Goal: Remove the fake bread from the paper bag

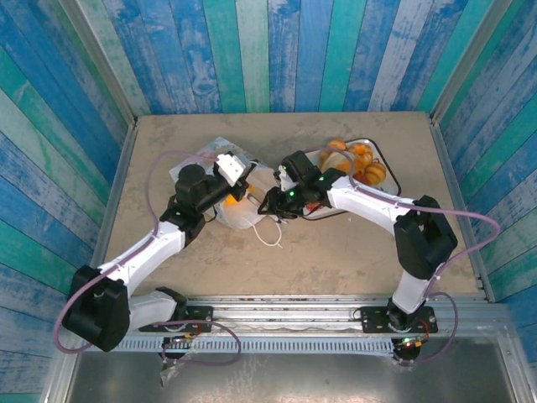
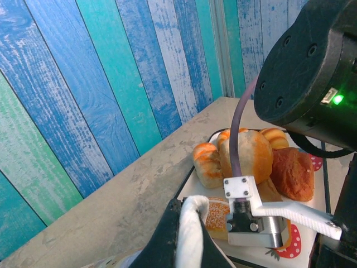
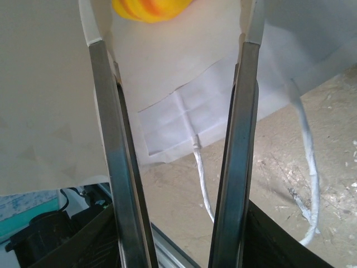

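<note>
An orange roll (image 3: 148, 8) is seen in the paper bag (image 1: 247, 217), whose handle is pinched by the left gripper (image 2: 189, 223); the right gripper (image 3: 173, 39) is spread open. Pastries (image 1: 357, 159) are heaped on a tray (image 2: 251, 258); beige table (image 1: 336, 269), blue-planked walls (image 1: 277, 50).

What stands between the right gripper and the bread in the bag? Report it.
Nothing visible. The right gripper, fingers open, faces into the paper bag; the orange fake bread lies straight ahead, between the fingers' line.

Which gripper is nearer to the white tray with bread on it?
Right. The right gripper, at the mouth of the bag, is close to the tray; the left gripper pinches the bag farther away.
</note>
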`<control>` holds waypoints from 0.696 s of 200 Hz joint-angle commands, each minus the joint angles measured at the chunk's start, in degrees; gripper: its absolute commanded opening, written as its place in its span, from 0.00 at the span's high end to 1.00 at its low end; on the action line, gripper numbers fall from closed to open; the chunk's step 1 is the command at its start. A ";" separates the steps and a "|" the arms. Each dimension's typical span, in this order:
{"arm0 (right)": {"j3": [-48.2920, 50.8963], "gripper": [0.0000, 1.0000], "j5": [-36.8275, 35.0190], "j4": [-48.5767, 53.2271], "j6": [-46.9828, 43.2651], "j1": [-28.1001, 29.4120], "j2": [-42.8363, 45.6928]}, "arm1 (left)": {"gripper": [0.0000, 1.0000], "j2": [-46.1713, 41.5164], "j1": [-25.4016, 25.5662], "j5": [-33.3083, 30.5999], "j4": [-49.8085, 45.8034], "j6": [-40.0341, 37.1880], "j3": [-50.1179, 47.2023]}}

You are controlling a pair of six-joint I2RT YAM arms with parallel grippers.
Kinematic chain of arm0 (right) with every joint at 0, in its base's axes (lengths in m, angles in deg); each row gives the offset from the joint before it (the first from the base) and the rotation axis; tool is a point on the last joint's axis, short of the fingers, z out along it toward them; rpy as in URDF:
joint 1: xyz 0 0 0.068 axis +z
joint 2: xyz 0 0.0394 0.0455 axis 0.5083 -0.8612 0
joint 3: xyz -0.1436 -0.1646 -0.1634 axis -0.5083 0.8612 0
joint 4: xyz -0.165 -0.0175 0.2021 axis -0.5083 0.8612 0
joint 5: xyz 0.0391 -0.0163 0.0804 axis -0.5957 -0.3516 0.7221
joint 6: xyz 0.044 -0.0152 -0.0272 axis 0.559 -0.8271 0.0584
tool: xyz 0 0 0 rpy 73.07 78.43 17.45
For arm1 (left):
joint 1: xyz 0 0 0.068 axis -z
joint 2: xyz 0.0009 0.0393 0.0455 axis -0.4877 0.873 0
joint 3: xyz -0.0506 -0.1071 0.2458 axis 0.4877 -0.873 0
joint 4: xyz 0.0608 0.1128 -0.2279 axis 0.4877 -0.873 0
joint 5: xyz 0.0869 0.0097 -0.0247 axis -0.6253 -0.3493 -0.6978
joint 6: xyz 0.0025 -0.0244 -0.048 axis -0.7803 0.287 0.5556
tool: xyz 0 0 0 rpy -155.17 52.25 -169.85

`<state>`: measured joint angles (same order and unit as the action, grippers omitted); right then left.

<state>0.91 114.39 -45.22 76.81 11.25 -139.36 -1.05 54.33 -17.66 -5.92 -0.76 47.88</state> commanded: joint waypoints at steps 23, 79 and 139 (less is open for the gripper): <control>0.52 0.52 6.08 1.09 -0.05 -1.67 0.47 | 1.00 2.08 0.43 0.48 2.62 0.30 -0.35; 0.33 0.55 7.69 2.35 -0.40 -1.77 1.51 | 1.00 3.05 0.60 -0.86 2.72 0.13 0.15; 1.92 0.55 4.79 6.81 -1.83 -3.05 4.45 | 1.00 4.00 0.78 -1.57 2.73 -0.18 0.78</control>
<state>1.72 119.61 -41.20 76.20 9.04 -138.60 1.55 54.81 -18.33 -5.02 -0.70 47.88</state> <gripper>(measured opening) 0.454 0.043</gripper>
